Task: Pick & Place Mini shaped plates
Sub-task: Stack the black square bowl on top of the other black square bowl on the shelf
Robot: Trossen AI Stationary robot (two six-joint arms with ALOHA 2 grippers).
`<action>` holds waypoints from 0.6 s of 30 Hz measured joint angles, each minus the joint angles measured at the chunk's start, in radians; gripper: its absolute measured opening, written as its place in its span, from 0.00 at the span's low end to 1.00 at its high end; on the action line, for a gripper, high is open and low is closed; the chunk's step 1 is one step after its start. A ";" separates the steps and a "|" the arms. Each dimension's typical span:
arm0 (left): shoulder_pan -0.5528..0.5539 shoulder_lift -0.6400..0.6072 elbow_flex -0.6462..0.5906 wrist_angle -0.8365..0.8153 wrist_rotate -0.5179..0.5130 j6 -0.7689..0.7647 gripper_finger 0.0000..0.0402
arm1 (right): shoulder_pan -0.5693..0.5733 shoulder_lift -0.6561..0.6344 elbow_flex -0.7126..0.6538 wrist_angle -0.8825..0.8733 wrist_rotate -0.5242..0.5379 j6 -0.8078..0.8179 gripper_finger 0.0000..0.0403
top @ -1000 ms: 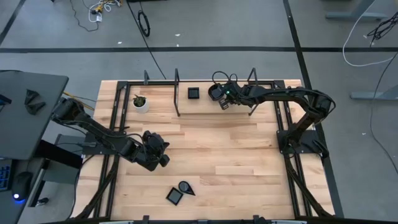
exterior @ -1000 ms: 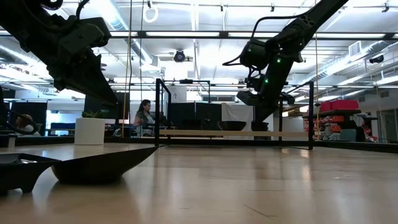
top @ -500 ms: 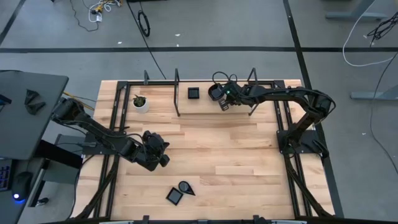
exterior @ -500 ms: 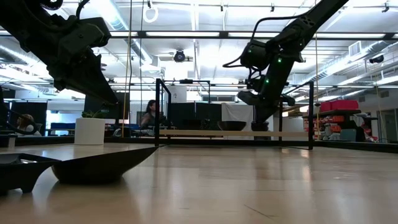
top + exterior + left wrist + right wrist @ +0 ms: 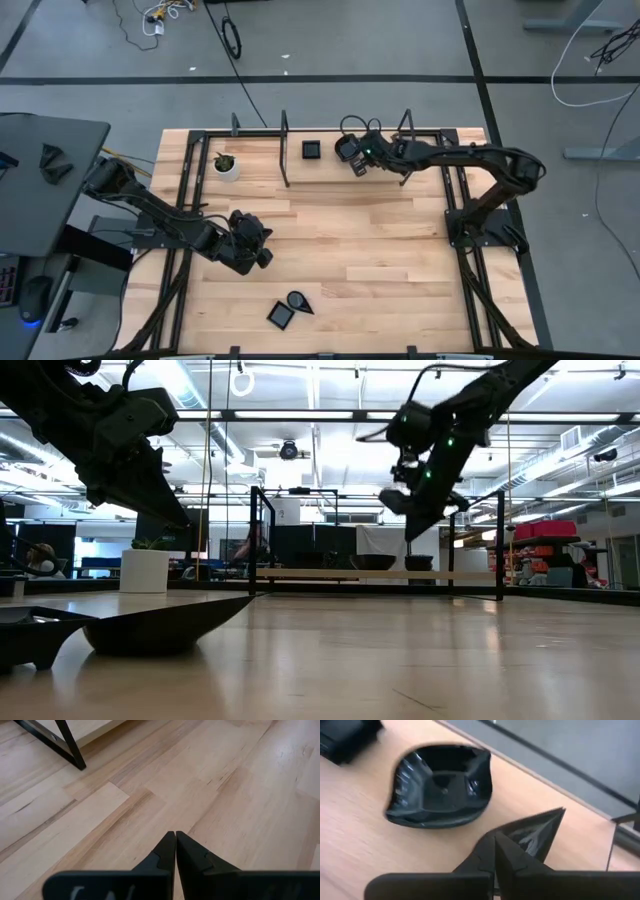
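Observation:
Several glossy black mini shaped plates show. A pointed, leaf-shaped plate (image 5: 536,832) is on a wooden shelf under my right gripper (image 5: 495,839), which is shut and empty above the table's far edge (image 5: 357,165). Beside the leaf-shaped plate a squarish plate (image 5: 440,785) rests on its base on the wood, and a small square plate (image 5: 312,149) lies to its left. Near the front edge a square plate (image 5: 281,315) and a teardrop plate (image 5: 299,300) lie side by side. My left gripper (image 5: 175,835) is shut with nothing in it, over bare wood left of the middle (image 5: 262,257). My right gripper has the leaf-shaped plate beneath its two shut, empty fingers. The fingers slant down from the table's right side. The plate's pointed end (image 5: 559,813) sticks out past the fingertips. It rests on the shelf.
A white pot with a green plant (image 5: 227,165) stands at the far left. Black upright frame bars (image 5: 285,150) (image 5: 406,128) rise along the far edge, close to my right gripper. The middle and right of the wooden table (image 5: 400,260) are bare wood.
My right gripper has gone up from the far edge, tipping a little, and the leaf-shaped plate has stayed on the shelf. The squarish plate below has stayed on the table.

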 joint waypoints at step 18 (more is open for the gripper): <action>0.000 0.000 0.000 0.001 0.002 -0.002 0.04 | 0.650 0.007 0.000 0.339 -0.103 -0.130 0.01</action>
